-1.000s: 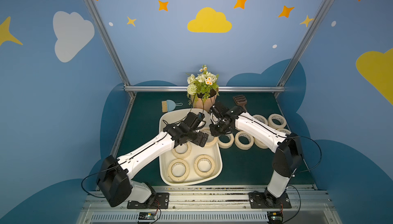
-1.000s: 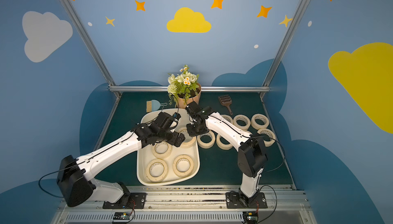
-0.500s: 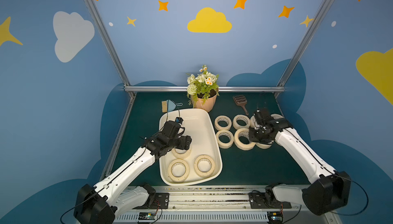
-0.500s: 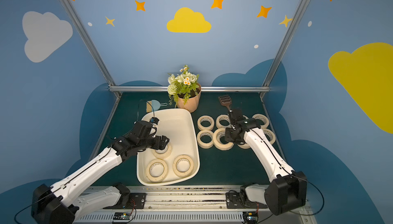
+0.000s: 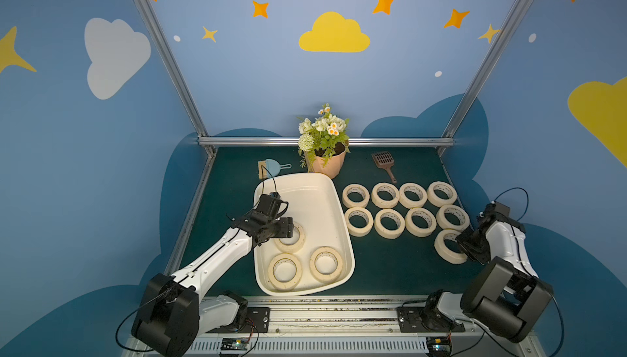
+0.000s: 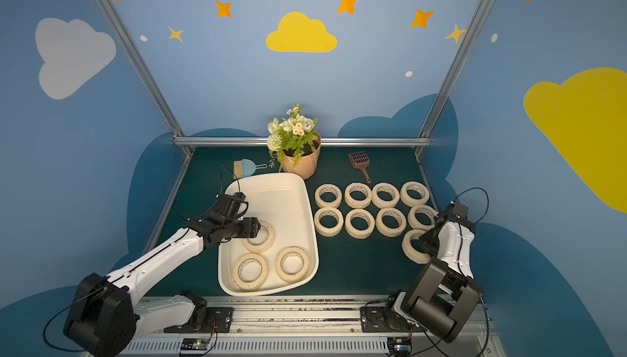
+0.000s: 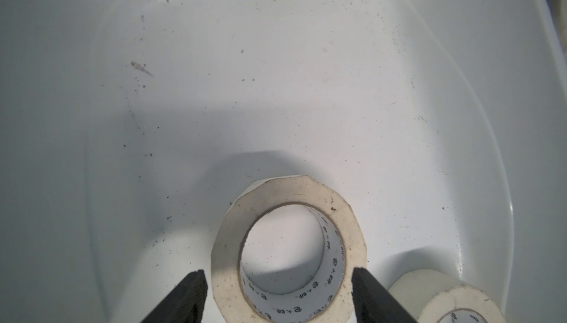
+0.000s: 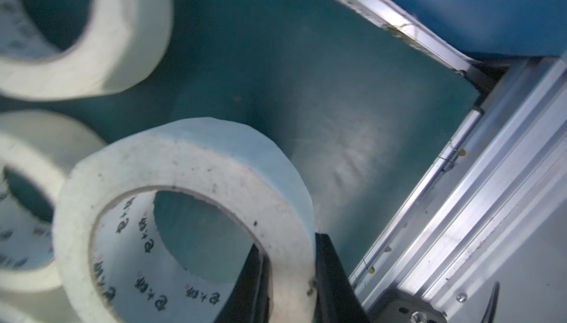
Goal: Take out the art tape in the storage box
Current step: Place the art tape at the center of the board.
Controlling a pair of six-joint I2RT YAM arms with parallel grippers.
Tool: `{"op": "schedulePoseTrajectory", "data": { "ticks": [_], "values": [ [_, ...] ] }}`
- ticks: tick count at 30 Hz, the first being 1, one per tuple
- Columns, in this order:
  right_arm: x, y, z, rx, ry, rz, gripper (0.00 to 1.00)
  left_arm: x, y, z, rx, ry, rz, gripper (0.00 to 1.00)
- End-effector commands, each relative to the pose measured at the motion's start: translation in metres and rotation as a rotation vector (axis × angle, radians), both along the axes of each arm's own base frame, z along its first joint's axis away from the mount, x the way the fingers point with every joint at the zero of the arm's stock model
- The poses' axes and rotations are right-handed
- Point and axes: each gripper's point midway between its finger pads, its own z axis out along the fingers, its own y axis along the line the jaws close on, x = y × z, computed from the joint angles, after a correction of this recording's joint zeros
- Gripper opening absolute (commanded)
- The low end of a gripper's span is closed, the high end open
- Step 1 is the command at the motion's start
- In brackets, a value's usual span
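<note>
**3 rolls in box, 9 out; R arm pinching one**

Surface (image 5: 390,270): matte dark-green mat, alu rails at its edges. Storage box (image 5: 319,199) sits at the front-left part of it. The box is glossy off-white plastic, a rounded rectangle w/ low walls and a rolled rim.

Art tape (image 5: 388,223): cream rings w/ white cores. 8 lie flat in two rows of 4 between the box and the R edge. A 9th roll (image 5: 441,246) sits tilted by the R edge, nearer the front. 3 more lie flat in the box's front half.

Along the far edge: peach faceted flower pot (image 5: 327,165) mid, blue dustpan w/ brush (image 5: 271,168) to its left, brown slotted scoop (image 5: 385,163) to its right.

L end effector (image 7: 277,278): spread astride the rearmost roll (image 5: 301,236) in the box. Only the L wrist view shows the black fingers (image 7: 190,293): one seems to touch the outer wall, the other is just beside it. In both top views the wrist hides them.

R end effector (image 8: 291,275): pressed onto the 9th roll's wall. Only the R wrist view shows one finger inside the core and one outside. Can't tell if the roll is clear of the mat.

L wrist view alone shows dark specks and scuffs on the box floor. Both wrist views show small dark print inside the cores. R wrist view is partly blurred.
</note>
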Motion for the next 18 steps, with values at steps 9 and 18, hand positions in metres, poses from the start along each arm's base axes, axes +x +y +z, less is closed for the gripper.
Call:
{"op": "schedulePoseTrajectory", "data": {
  "ticks": [9,18],
  "values": [
    [0.012,-0.051,-0.028,-0.113,0.072,-0.097,0.0,0.006,0.032,-0.019,-0.006,0.009,0.163,0.8],
    [0.026,-0.045,-0.016,-0.135,-0.003,-0.048,0.37,0.005,0.036,-0.032,0.032,0.055,0.159,0.8]
  ]
}}
